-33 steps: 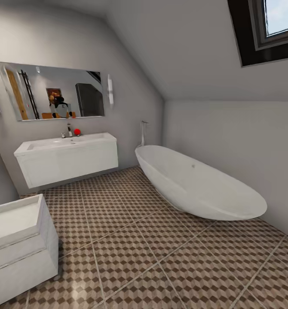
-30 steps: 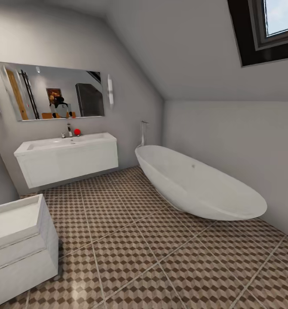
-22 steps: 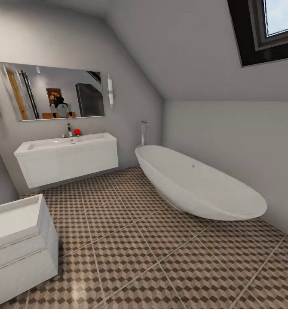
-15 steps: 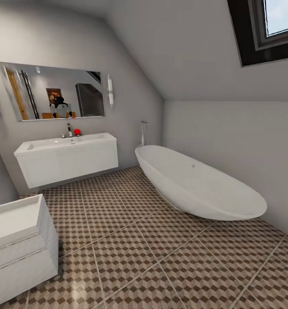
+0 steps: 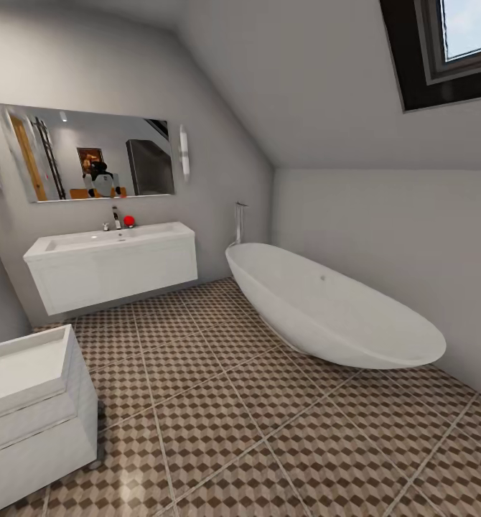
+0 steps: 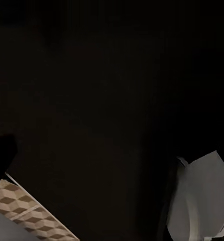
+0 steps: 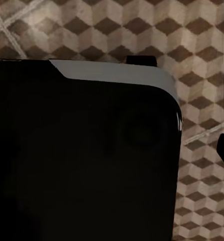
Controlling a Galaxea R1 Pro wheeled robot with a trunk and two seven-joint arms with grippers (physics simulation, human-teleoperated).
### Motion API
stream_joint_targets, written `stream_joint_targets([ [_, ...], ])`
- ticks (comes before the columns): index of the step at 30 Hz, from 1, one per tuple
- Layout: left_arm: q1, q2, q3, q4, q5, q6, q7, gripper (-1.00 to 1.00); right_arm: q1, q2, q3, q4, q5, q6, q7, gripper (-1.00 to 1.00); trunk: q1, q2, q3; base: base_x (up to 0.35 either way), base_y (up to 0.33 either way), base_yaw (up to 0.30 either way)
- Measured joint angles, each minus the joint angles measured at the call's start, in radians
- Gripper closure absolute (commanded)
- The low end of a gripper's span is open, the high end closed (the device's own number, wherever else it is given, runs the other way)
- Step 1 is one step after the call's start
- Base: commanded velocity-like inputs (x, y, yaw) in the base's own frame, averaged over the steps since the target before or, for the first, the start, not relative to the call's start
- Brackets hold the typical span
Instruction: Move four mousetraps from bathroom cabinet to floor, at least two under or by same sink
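Note:
The bathroom floor (image 5: 269,424), tiled in a brown, beige and white cube pattern, spreads across the head view. A strip of the same tiles (image 7: 202,100) runs past a dark body with a pale edge in the right wrist view. A small patch of tiles (image 6: 21,213) sits at the edge of the left wrist view, most of which is black. The mousetraps are out of view.
A white wall-hung vanity with a sink (image 5: 111,266) stands against the far wall under a mirror (image 5: 90,152), a small red object (image 5: 128,220) by its tap. A white freestanding bathtub (image 5: 327,309) lies at right. A white cabinet is near left.

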Motion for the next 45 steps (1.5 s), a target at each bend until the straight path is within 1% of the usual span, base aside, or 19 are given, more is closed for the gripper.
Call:
stream_joint_targets([
  [5, -0.006, 0.005, 0.001, -0.027, 0.0, 0.025, 0.012, -1.0, -0.005, -0.028, -0.002, -0.028, 0.014, 0.003, 0.001, -1.0, 0.0, 0.0, 0.0, 0.0, 0.0, 0.0],
  [8, -0.012, 0.006, 0.001, -0.044, 0.0, 0.041, 0.027, -1.0, -0.022, -0.045, -0.002, -0.045, 0.02, 0.006, -0.001, -1.0, 0.0, 0.0, 0.0, 0.0, 0.0, 0.0],
  [9, -0.013, 0.005, 0.002, -0.125, 0.0, 0.152, 0.054, -1.0, -0.052, -0.062, -0.003, -0.086, 0.02, 0.006, -0.001, -1.0, 0.0, 0.0, 0.0, 0.0, 0.0, 0.0],
  [10, -0.018, 0.004, 0.002, -0.265, 0.0, 0.178, 0.074, -1.0, -0.091, -0.072, -0.003, -0.221, 0.019, 0.007, -0.001, -1.0, 0.0, 0.0, 0.0, 0.0, 0.0, 0.0],
  [11, -0.02, 0.004, 0.002, -0.463, 0.0, 0.191, 0.08, -1.0, -0.107, -0.075, -0.003, -0.452, 0.018, 0.007, -0.001, -1.0, 0.0, 0.0, 0.0, 0.0, 0.0, 0.0],
  [12, -0.023, 0.004, 0.002, -0.698, 0.0, 0.205, 0.085, -1.0, -0.122, -0.077, -0.003, -0.55, 0.018, 0.008, -0.001, -1.0, 0.0, 0.0, 0.0, 0.0, 0.0, 0.0],
  [13, -0.041, 0.004, 0.002, -0.856, -0.001, 0.236, 0.093, -1.0, -0.145, -0.081, -0.003, -0.522, 0.018, 0.008, -0.001, -1.0, 0.0, 0.0, 0.0, 0.0, 0.0, 0.0],
  [15, -0.055, 0.005, 0.002, -0.905, -0.001, 0.286, 0.101, -1.0, -0.179, -0.085, -0.003, -0.524, 0.019, 0.008, -0.002, -1.0, 0.0, 0.0, 0.0, 0.0, 0.0, 0.0],
  [17, -0.075, 0.005, 0.002, -0.936, 0.0, 0.317, 0.104, -1.0, -0.204, -0.086, -0.004, -0.525, 0.019, 0.009, -0.002, -1.0, 0.0, 0.0, 0.0, 0.0, 0.0, 0.0],
  [18, -0.107, 0.005, 0.002, -0.967, -0.001, 0.357, 0.106, -1.0, -0.236, -0.087, -0.004, -0.527, 0.019, 0.01, -0.002, -1.0, 0.0, 0.0, 0.001, 0.0, 0.0, 0.0],
  [20, -0.149, 0.004, 0.003, -0.984, -0.001, 0.39, 0.107, -1.0, -0.269, -0.088, -0.005, -0.527, 0.019, 0.022, -0.001, -1.0, 0.0, 0.0, 0.0, 0.0, 0.0, 0.0],
  [21, -0.187, 0.002, 0.003, -0.99, -0.001, 0.412, 0.108, -1.0, -0.296, -0.088, -0.005, -0.527, 0.021, 0.06, -0.002, -1.0, 0.0, 0.0, 0.001, 0.0, 0.0, 0.0],
  [24, -0.253, 0.0, 0.003, -0.992, 0.0, 0.432, 0.108, -1.0, -0.35, -0.087, -0.005, -0.529, 0.022, 0.149, -0.002, -1.0, 0.0, 0.0, 0.001, 0.0, 0.0, 0.0],
  [28, -0.317, -0.001, 0.003, -0.989, 0.001, 0.44, 0.108, -1.0, -0.4, -0.087, -0.006, -0.53, 0.022, 0.192, -0.001, -1.0, 0.0, 0.0, 0.0, 0.0, 0.0, 0.0],
  [29, -0.351, -0.001, 0.003, -0.984, 0.001, 0.453, 0.107, -1.0, -0.42, -0.087, -0.006, -0.53, 0.022, 0.204, -0.001, -1.0, 0.0, 0.0, 0.001, 0.0, 0.0, 0.0],
  [31, -0.377, -0.001, 0.003, -0.982, 0.002, 0.474, 0.107, -1.0, -0.433, -0.087, -0.006, -0.53, 0.022, 0.21, -0.001, -1.0, 0.0, 0.0, 0.0, 0.0, 0.0, 0.0],
  [34, -0.461, 0.001, 0.007, -0.972, 0.002, 0.577, 0.109, -1.0, -0.47, -0.087, -0.005, -0.53, 0.022, 0.22, -0.001, -1.0, 0.0, 0.0, 0.0, 0.0, 0.0, 0.0],
  [39, -0.52, -0.001, 0.019, -0.957, 0.004, 0.616, 0.103, -1.0, -0.492, -0.088, -0.004, -0.529, 0.022, 0.222, 0.006, -1.0, 0.0, 0.0, 0.0, 0.0, 0.0, 0.0],
  [45, -0.561, -0.003, 0.022, -0.954, 0.005, 0.619, 0.101, -1.0, -0.496, -0.087, -0.003, -0.526, 0.022, 0.213, 0.01, -1.0, 0.0, 0.0, 0.0, 0.0, 0.0, -0.018],
])
